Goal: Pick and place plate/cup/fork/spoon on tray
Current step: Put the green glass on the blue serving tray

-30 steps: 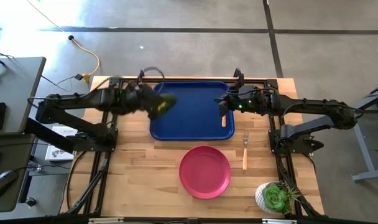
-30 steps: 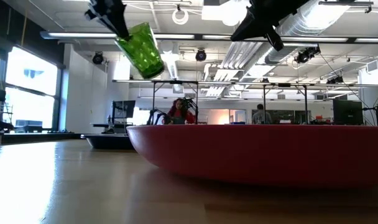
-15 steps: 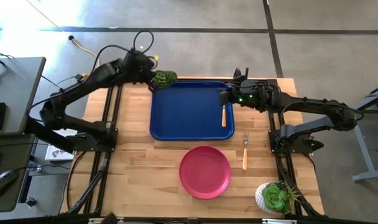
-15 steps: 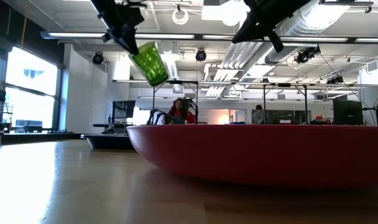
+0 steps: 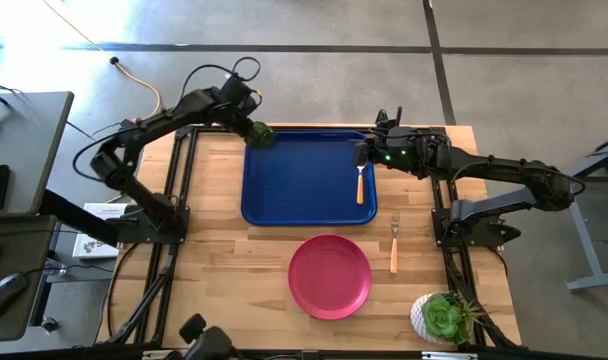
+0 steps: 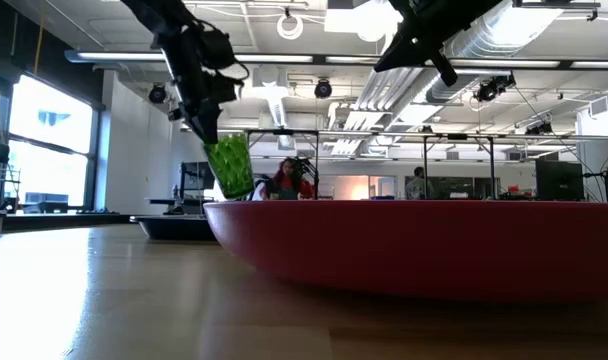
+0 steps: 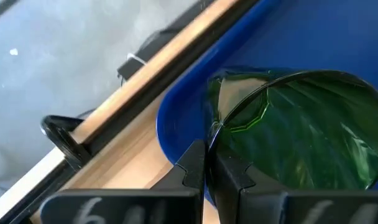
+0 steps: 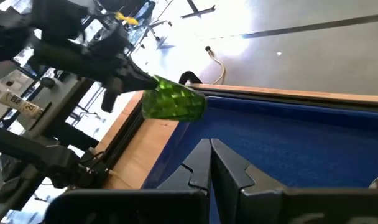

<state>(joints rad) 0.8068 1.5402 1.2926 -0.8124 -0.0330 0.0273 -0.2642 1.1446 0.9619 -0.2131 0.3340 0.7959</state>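
My left gripper (image 5: 250,128) is shut on the dark green cup (image 5: 259,134) over the far left corner of the dark blue tray (image 5: 304,195). The cup also shows in the low view (image 6: 229,168) and in the left wrist view (image 7: 301,134). My right gripper (image 5: 361,155) is shut and empty, held high over the tray's right side, above the bowl end of the orange-handled spoon (image 5: 360,188), which lies flat in the tray. The pink-red plate (image 5: 330,276) and the fork (image 5: 393,245) lie on the table in front of the tray. My left gripper pinches the cup's wall at its rim (image 7: 212,132), one finger inside the cup and one outside. The fingers come from above, pointing down. The cup hangs below them, mouth up and slightly tilted, just above the tray's far left corner (image 6: 227,190).
A green succulent in a white pot (image 5: 442,318) stands at the table's near right corner. The wooden table shows bare left of the tray (image 5: 209,230). People sit far off in the room behind (image 6: 289,180).
My left gripper has carried the cup from over the tray's left edge toward the far left corner and has come down with it. The cup has turned from strongly tilted to nearly upright and now hangs much lower.
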